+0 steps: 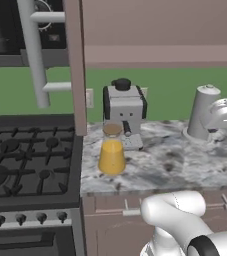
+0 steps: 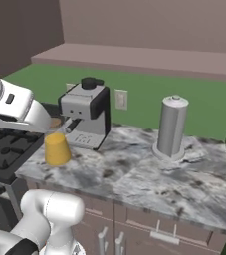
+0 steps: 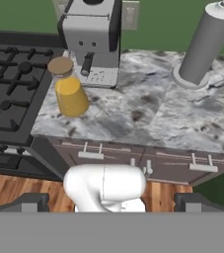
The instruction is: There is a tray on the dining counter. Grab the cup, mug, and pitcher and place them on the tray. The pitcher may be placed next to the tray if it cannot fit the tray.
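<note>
The pitcher (image 3: 70, 90) stands on the marbled counter (image 3: 148, 116) beside a coffee machine (image 3: 94, 39), while the fingers (image 3: 29, 202) are spread wide, holding nothing.

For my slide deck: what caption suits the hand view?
Pitcher on marbled worktop between stove and coffee machine, fingers wide open.

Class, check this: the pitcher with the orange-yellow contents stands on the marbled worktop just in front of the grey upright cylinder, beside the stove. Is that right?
Not quite. The pitcher does stand on the marbled worktop beside the stove, but it is in front of the coffee machine, not the grey upright cylinder, which stands apart near the worktop's other end. The hand view shows this plainly.
</note>
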